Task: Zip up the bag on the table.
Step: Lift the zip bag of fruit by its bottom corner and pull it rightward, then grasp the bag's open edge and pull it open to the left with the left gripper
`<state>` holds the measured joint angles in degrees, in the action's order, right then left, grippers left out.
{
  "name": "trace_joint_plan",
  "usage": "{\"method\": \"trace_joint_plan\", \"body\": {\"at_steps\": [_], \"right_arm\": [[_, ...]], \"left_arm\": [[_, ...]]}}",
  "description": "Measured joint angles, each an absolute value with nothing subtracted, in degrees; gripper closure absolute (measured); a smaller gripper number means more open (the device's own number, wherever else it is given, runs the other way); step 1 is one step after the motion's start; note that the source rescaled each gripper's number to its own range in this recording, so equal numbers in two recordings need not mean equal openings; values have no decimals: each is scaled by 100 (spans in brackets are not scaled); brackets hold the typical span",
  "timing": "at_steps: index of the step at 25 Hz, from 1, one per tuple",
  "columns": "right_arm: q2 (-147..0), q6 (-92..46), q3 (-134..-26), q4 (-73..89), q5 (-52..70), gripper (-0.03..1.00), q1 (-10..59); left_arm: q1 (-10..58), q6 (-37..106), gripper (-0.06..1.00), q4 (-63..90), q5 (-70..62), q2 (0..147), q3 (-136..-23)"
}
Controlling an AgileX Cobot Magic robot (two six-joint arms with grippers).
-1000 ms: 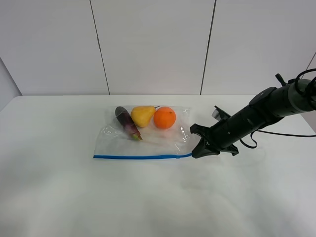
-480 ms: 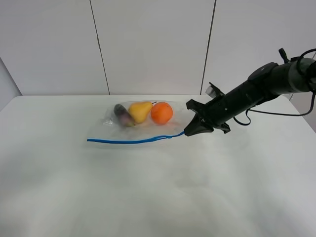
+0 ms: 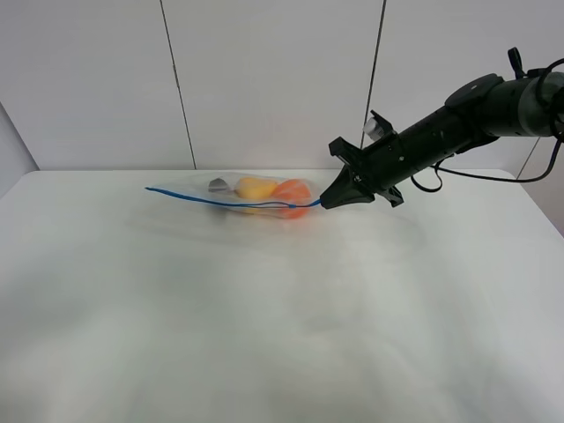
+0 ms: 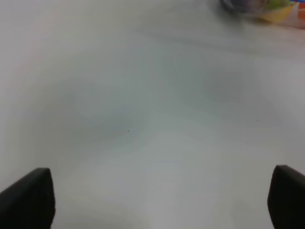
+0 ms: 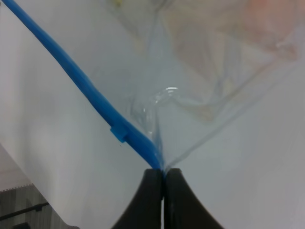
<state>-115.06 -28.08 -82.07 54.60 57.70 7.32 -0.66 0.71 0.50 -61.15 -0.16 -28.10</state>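
Observation:
The clear plastic bag point(image 3: 251, 196) rests on the far part of the white table point(image 3: 264, 308), its raised blue zipper strip point(image 3: 220, 202) running left from my right gripper point(image 3: 324, 204). That gripper is shut on the zipper end at the bag's right corner. An eggplant point(image 3: 218, 185), a pear point(image 3: 254, 187) and an orange point(image 3: 293, 196) show inside. In the right wrist view the fingers point(image 5: 152, 195) pinch the blue strip point(image 5: 90, 95) and the crinkled plastic. My left gripper point(image 4: 157, 200) is open over bare table, with the bag point(image 4: 259, 8) far off at the frame's edge.
Grey wall panels point(image 3: 273, 79) rise behind the table's far edge. The right arm point(image 3: 441, 128) reaches in from the right, above the table's back right corner.
My right gripper has lifted and moved toward the wall, carrying the bag's zipper end. The bag's zipper edge has risen off the table, and the fruit has shifted inside.

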Motion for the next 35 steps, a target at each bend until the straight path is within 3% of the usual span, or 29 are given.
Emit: {"method": "trace_joint_plan", "body": {"at_steps": [14,24,28,35], "right_arm": [[-11506,-2668,-8207,5444,5758,97,732],[-11506,-2668,-8207,5444,5753,97,732],[-11506,-2665,-8207,5444,5753,97,732],[-11506,-2665,-8207,5444,5753,97,732]], "left_arm": [[-66,66,-6,0,-5864,182,-3101],[-66,208,-6,209,-4602,3207,-5003],[-66,1556,-6,209,-4103,4379,-5373],[-66,6135,-6,430,-2852,6048,-5408]]}}
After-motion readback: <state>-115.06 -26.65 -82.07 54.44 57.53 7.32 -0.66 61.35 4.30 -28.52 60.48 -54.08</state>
